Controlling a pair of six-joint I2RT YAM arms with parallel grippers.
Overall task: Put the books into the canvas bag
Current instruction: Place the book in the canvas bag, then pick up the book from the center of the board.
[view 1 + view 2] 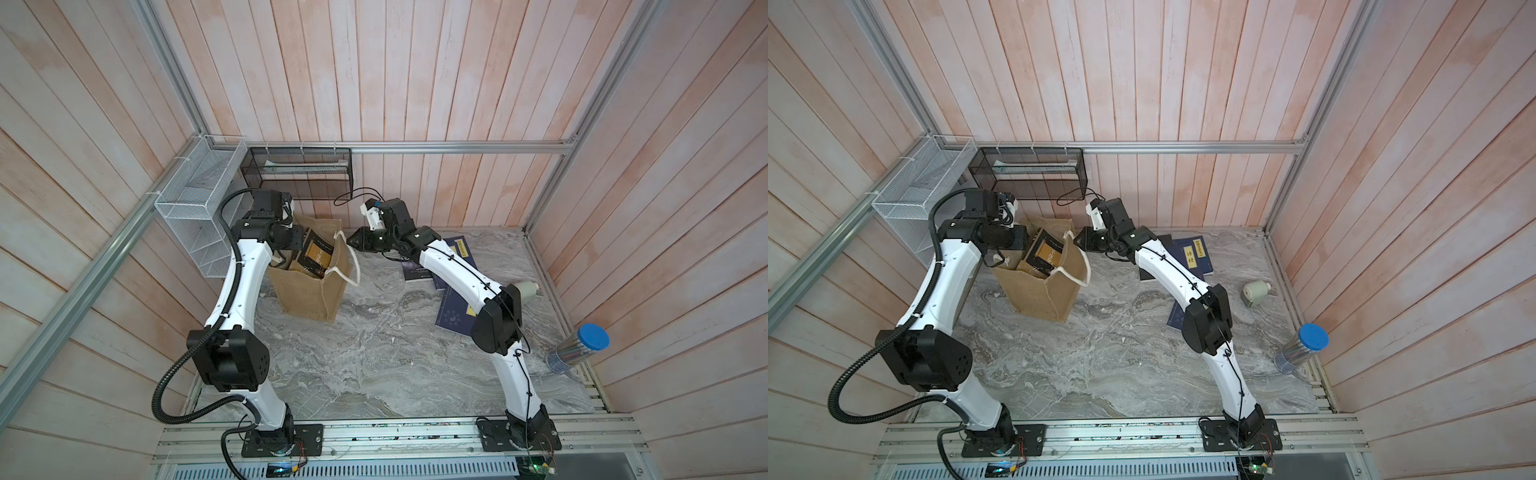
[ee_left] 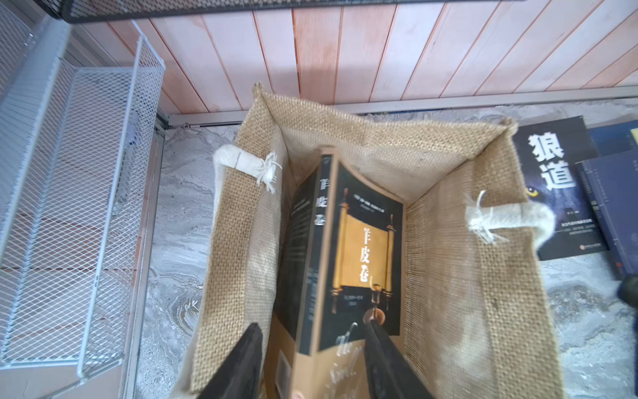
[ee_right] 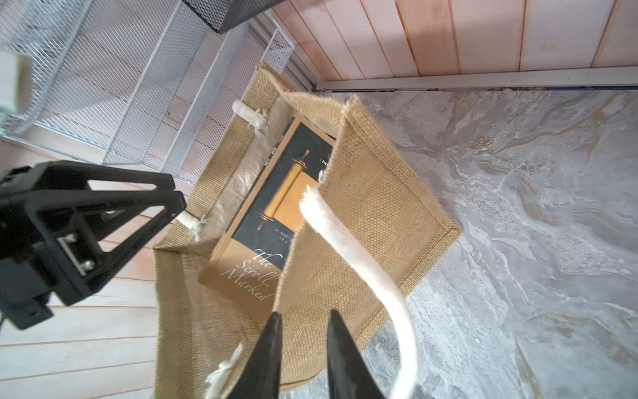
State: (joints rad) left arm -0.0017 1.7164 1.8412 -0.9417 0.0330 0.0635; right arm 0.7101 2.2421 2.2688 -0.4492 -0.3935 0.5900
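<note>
Left gripper [image 2: 312, 330] had its jaws spread either side of the brown-and-black book [image 2: 366, 248], which sat tilted inside the canvas bag [image 2: 466, 283]. Right gripper [image 3: 303, 319] was parted too, right at the bag's rim, while more books [image 1: 1192, 253] lay on the table [image 1: 374, 353] nearby.

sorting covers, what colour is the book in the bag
Book: black, gold scroll, tan band; left wrist view shows best.

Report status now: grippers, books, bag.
Left gripper open, fingers astride the brown-and-black book. Book leaning inside canvas bag. Right gripper open at bag rim, rope handle beside it. More books on table.
</note>
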